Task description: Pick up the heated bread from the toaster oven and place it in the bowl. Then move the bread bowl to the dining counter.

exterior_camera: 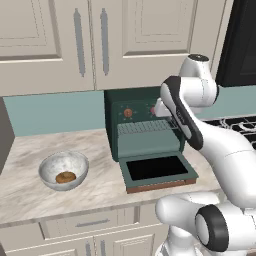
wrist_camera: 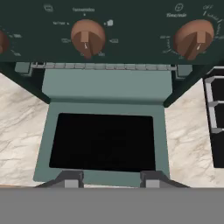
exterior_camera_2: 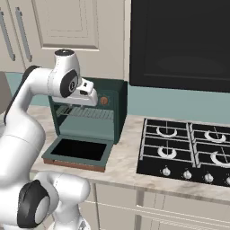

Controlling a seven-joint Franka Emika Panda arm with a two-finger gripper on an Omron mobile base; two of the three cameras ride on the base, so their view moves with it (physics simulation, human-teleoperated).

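The dark green toaster oven (exterior_camera: 142, 125) stands on the marbled counter with its door (wrist_camera: 103, 142) dropped flat and its dark glass facing up. Its wire rack (exterior_camera: 145, 128) looks bare, and the small oblong roll is hidden from me. Left of the oven sits the white-grey marbled bowl (exterior_camera: 64, 169), holding a round brown piece (exterior_camera: 65, 177). My gripper (wrist_camera: 111, 178) hovers open in front of the oven's knob panel, above the door, with nothing between its fingertips (wrist_camera: 70, 178). It also appears by the oven's top front (exterior_camera_2: 91, 99). The dining counter is out of view.
A black cooktop (exterior_camera_2: 188, 148) lies right of the oven, under a black appliance (exterior_camera_2: 179, 40). Cream cabinets (exterior_camera: 75, 40) hang above. Three orange-brown knobs (wrist_camera: 87, 38) face the hand. The counter's front edge (exterior_camera: 75, 212) runs below the bowl, and a dark block (exterior_camera: 5, 135) stands at far left.
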